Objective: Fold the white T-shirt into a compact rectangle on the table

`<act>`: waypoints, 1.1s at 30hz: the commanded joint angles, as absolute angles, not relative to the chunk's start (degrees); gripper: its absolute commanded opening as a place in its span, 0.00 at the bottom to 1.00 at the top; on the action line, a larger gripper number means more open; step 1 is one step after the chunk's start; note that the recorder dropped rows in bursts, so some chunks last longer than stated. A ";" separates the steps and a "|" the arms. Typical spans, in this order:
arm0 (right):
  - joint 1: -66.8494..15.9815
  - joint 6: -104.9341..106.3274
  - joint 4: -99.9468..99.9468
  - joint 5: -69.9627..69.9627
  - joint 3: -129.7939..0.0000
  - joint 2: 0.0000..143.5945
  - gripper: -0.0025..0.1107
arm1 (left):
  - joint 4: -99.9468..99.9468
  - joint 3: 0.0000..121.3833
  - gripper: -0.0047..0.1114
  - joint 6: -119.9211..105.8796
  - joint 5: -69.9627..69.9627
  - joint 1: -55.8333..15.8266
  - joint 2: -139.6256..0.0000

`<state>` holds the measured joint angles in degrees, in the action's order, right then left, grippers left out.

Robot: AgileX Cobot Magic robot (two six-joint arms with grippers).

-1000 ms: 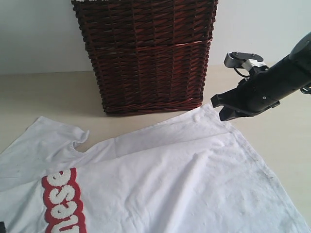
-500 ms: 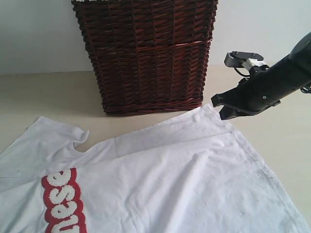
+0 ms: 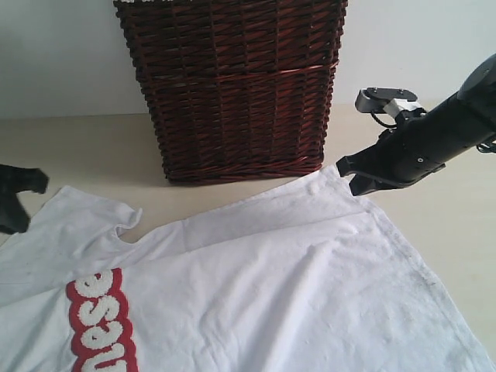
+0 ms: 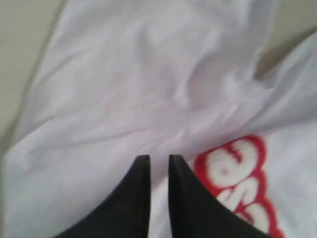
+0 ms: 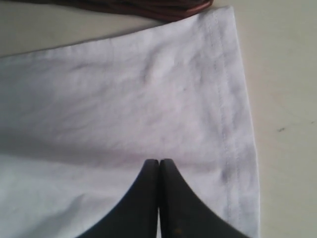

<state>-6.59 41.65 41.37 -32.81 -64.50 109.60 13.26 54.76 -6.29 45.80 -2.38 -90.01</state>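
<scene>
The white T-shirt (image 3: 294, 271) lies spread on the table (image 3: 77, 147), its red-edged fuzzy letters (image 3: 101, 325) at the lower left. My left gripper (image 3: 32, 203) hovers at the far left beside the sleeve. In the left wrist view that left gripper (image 4: 158, 157) shows a narrow gap, nothing in it, above wrinkled shirt cloth (image 4: 148, 74) next to the letters (image 4: 237, 168). My right gripper (image 3: 349, 177) is at the shirt's far right corner. In the right wrist view the right gripper (image 5: 159, 160) is shut over the shirt's cloth (image 5: 124, 99) near the stitched hem.
A dark brown wicker basket (image 3: 240, 93) stands on the table just behind the shirt, its base (image 5: 148, 5) close to the hem corner. Bare table (image 5: 282, 99) lies right of the hem. A pale wall rises behind.
My left gripper has come into the exterior view, up from the lower left corner to the sleeve. The right gripper has stayed in place at the hem corner.
</scene>
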 commanded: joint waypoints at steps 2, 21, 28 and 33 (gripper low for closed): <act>-6.67 42.27 41.35 -32.18 -64.39 109.49 0.02 | 24.24 59.95 0.04 -14.74 38.91 -2.99 -102.04; -6.67 42.27 39.95 -28.67 -64.39 109.37 0.02 | -3.66 129.97 0.04 1.77 60.92 -2.60 -149.43; -6.67 43.46 40.06 -30.29 -65.15 109.37 0.04 | -3.03 134.11 0.04 4.08 63.27 -2.60 -144.75; -6.67 43.22 40.17 -37.28 -69.51 109.26 0.14 | -3.00 131.18 0.04 5.30 69.96 -1.63 -137.96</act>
<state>-6.59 42.58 40.35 -33.68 -67.08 109.68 -3.14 133.29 3.96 66.77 -2.55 -142.01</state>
